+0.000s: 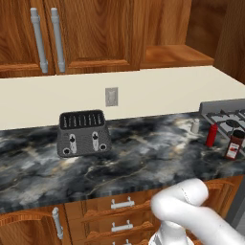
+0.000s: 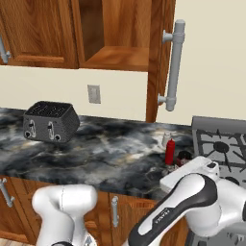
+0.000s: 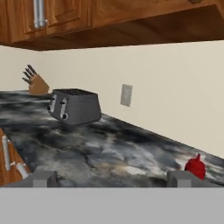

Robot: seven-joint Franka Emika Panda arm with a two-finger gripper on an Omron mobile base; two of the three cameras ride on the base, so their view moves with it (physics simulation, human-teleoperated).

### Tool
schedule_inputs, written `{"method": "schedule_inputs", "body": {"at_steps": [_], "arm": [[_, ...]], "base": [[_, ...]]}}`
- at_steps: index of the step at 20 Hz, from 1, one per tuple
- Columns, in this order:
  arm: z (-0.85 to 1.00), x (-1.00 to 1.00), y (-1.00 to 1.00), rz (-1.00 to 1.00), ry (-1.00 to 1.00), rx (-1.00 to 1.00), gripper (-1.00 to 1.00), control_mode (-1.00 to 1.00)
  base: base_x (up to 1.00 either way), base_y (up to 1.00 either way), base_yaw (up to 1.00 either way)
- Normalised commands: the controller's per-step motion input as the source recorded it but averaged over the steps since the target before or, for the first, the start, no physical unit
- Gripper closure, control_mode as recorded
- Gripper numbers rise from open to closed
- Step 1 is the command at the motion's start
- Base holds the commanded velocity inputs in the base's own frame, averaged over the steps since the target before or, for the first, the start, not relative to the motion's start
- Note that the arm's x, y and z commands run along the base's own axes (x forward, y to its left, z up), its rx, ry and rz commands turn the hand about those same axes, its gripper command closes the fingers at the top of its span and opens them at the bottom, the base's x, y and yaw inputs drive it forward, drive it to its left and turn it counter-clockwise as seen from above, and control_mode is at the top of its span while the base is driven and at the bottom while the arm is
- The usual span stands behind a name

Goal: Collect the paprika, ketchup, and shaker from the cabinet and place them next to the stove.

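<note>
The dark marbled tabletop is running under the wooden cabinet, whose open shelf is standing bare. At the tabletop's right end the grey stove is sitting with its black grates. A dark toaster is resting well to the left, near the wall below a grey outlet, and a knife block is standing farther along the wall beyond it.

The paprika, ketchup and shaker are all standing upright on the tabletop just beside the stove's left edge, in a loose row: paprika nearest the front, ketchup in the middle, shaker nearest the wall.

The claw is hovering spread wide and pinching nothing, its right tip just in front of the ketchup's red top in the hand view.
</note>
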Motion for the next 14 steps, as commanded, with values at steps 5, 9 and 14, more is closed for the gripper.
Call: {"method": "schedule_inputs", "body": {"at_steps": [5,9,14], "arm": [[0.04,-0.30,0.99,0.00,0.02,-0.13,-1.00,-1.00],[0.00,-0.01,1.00,0.00,0.06,-0.14,-1.00,-1.00],[-0.08,-0.01,0.93,0.00,0.01,-0.09,-1.00,-1.00]], "base": [[0.00,0.00,0.00],[0.00,0.00,0.00],[0.00,0.00,0.00]]}}
